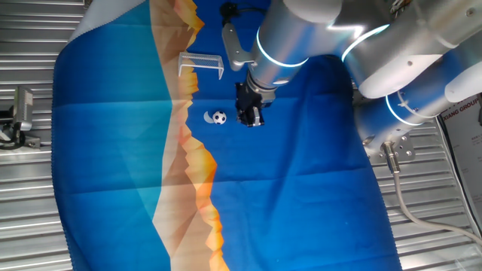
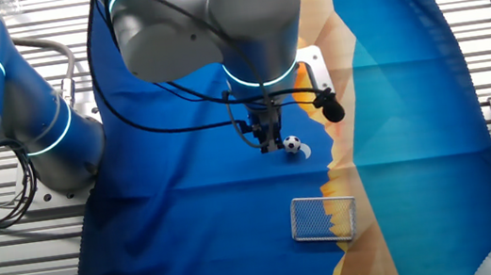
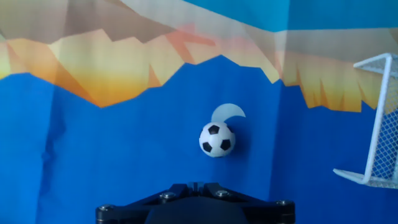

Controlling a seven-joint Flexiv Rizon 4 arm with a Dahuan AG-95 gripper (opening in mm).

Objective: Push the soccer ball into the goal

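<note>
Approach step: hand [image 1: 251,118] is low over the cloth, just beside the soccer ball [image 1: 218,117] but apart from it, no contact yet. Hand view shows the ball [image 3: 217,139] just ahead of the hand body, slightly right of centre. Fingertips aren't visible in the hand view but the fixed views show the fingers closed. It's holding nothing that I can see.

Ball sits on the blue part of the cloth [image 1: 301,188], overlapping the printed white crescent [image 3: 227,112]. Goal [image 1: 201,64] stands near the orange mountain print. In the hand view it's off at the right edge [image 3: 376,124], so not on the hand-to-ball line.

Next move, my read: a straight shove from here sends the ball toward the orange band, missing the goal. The hand needs to come round to the ball's side opposite the goal, then sweep toward the mouth, staying low enough to catch such a small ball.

Obstacles: nothing lies between ball and goal. Cloth creases could deflect the roll. Other items: clamp hardware [image 1: 21,113] on the counter [image 1: 30,203], well clear; cable [image 2: 192,92] hanging by the wrist.
</note>
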